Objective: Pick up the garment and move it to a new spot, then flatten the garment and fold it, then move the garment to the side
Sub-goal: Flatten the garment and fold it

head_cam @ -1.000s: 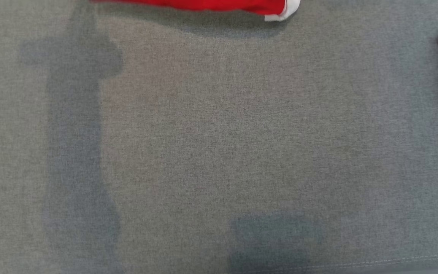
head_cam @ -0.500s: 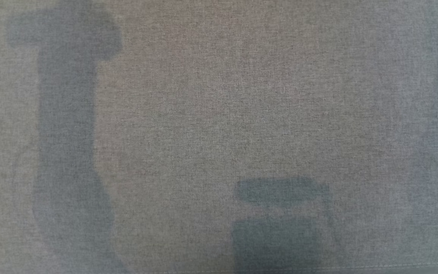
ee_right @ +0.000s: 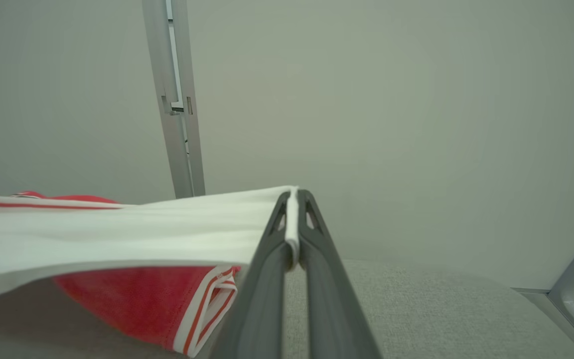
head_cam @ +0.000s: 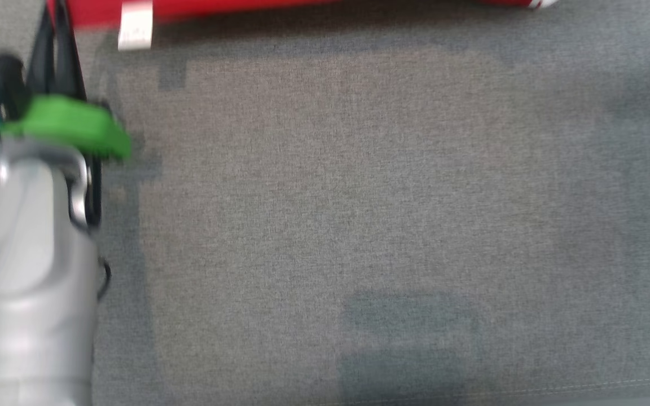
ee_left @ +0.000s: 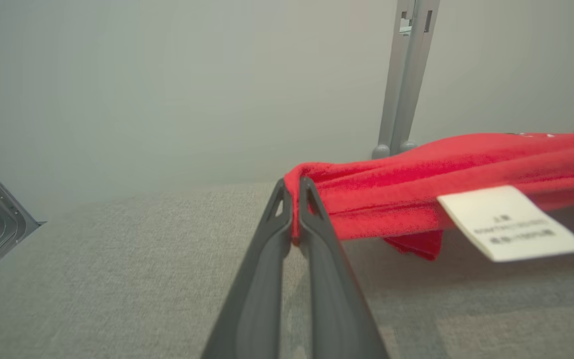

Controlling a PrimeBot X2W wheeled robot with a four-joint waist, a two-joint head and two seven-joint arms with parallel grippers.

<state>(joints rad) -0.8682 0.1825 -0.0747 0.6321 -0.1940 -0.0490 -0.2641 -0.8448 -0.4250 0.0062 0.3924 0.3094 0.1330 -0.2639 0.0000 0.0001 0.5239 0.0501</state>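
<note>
Soft red, white-trimmed garment (ee_left: 391, 199) stretches above grey woven surface (head_cam: 325, 197), left gripper (ee_left: 293, 197) and right gripper (ee_right: 294, 207) each pinching an edge.

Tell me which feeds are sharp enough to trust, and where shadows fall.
Head view: motion-blurred and blocky, left forearm and garment smeared, soft shadow on the grey surface at lower centre. Left wrist view: left gripper and garment crisp, label print unreadable. Right wrist view: right gripper crisp on the white hem.
</note>
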